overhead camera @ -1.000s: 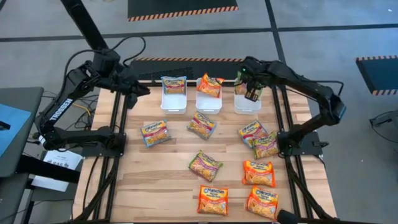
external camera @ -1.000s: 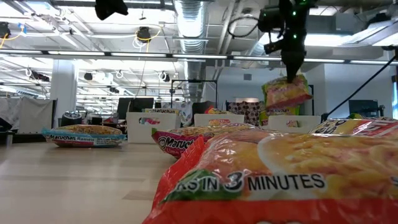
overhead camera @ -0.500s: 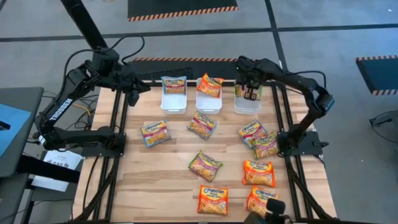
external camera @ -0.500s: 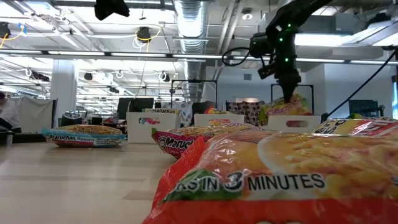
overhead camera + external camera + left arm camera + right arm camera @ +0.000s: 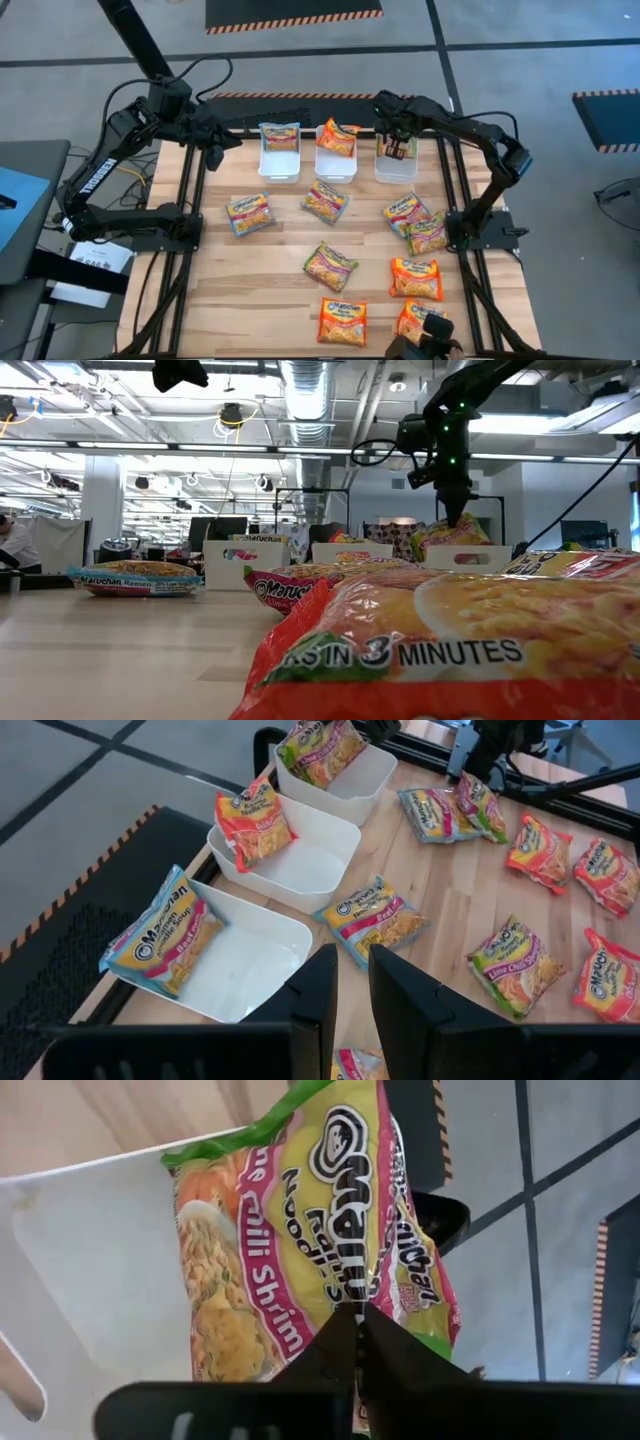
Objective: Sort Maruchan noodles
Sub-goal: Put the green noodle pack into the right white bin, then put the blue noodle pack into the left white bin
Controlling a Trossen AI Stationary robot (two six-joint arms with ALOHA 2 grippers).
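Three white trays stand in a row at the table's far edge. The left tray [image 5: 279, 162] holds a pale blue packet [image 5: 280, 136], and the middle tray [image 5: 336, 166] holds an orange one [image 5: 338, 138]. My right gripper [image 5: 400, 150] is over the right tray [image 5: 396, 172], shut on a green-yellow packet of Maruchan noodles [image 5: 290, 1250] that stands in the tray. My left gripper [image 5: 353, 960] hangs high over the table's far left corner, beside the left tray. Its fingers stand a narrow gap apart with nothing between them. My right gripper pinches the green-yellow packet's upper end [image 5: 350, 1295] between its two fingers, coming from above and slanting down. The packet hangs tilted below the fingers [image 5: 452, 538]. Its lower part sits inside the right tray, behind the tray's wall.
Several loose packets lie over the table's middle and near right: blue [image 5: 249, 213], yellow-pink [image 5: 325, 201], green [image 5: 330, 266] [image 5: 408, 213] and orange [image 5: 342, 322] [image 5: 416, 278]. One orange packet [image 5: 450, 650] fills the low view's foreground. A person [image 5: 12, 545] sits far off in the room.
My right gripper has come down and toward the table's far edge with the green-yellow packet. The packet hung clear above the right tray a second ago. Now its lower part is down inside that tray.
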